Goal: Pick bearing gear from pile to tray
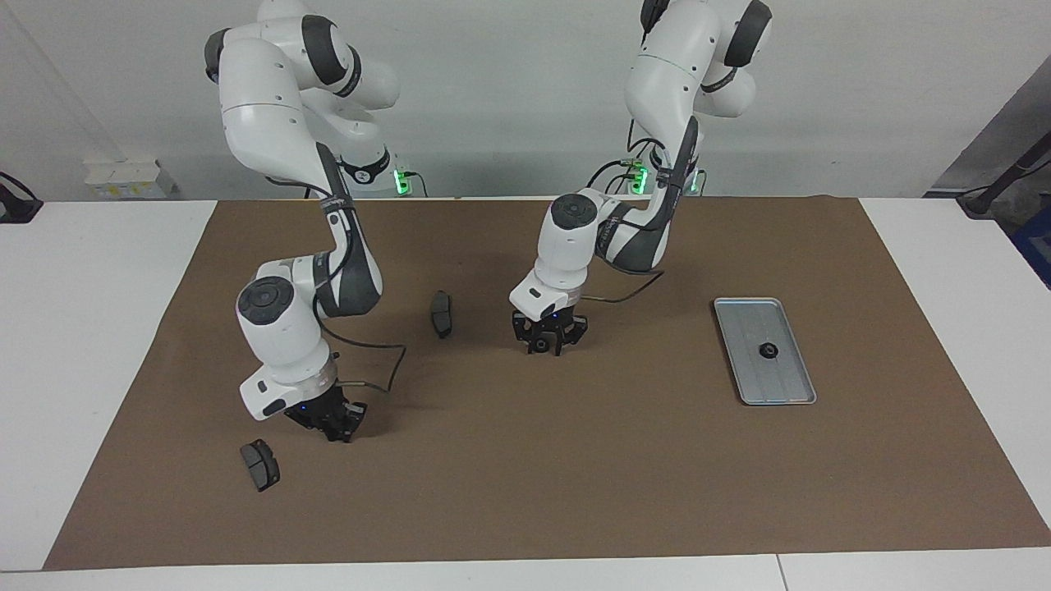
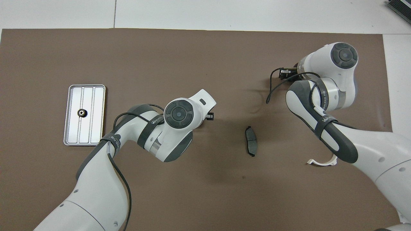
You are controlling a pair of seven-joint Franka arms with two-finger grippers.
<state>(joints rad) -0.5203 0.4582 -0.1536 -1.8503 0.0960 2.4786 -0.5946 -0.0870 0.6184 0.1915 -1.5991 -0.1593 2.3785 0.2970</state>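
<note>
The silver tray point(image 1: 782, 379) lies toward the left arm's end of the table with one black ring point(image 1: 768, 350) in it; the overhead view shows the tray point(image 2: 92, 130) and that ring point(image 2: 82, 112) too. My left gripper point(image 1: 548, 345) is down at the mat mid-table, its fingers drawn in around a small black ring point(image 1: 539, 347). My right gripper point(image 1: 337, 428) is down at the mat toward the right arm's end, fingers drawn together on another black ring, which they hide. In the overhead view the right gripper point(image 2: 284, 74) shows beside its wrist, and the left gripper is mostly hidden under its wrist.
One dark brake pad point(image 1: 442, 313) point(image 2: 251, 140) lies between the two grippers. A second brake pad point(image 1: 260, 465) lies beside the right gripper. A white half-ring bracket point(image 2: 321, 161) shows partly under the right arm. A brown mat point(image 1: 575, 476) covers the table.
</note>
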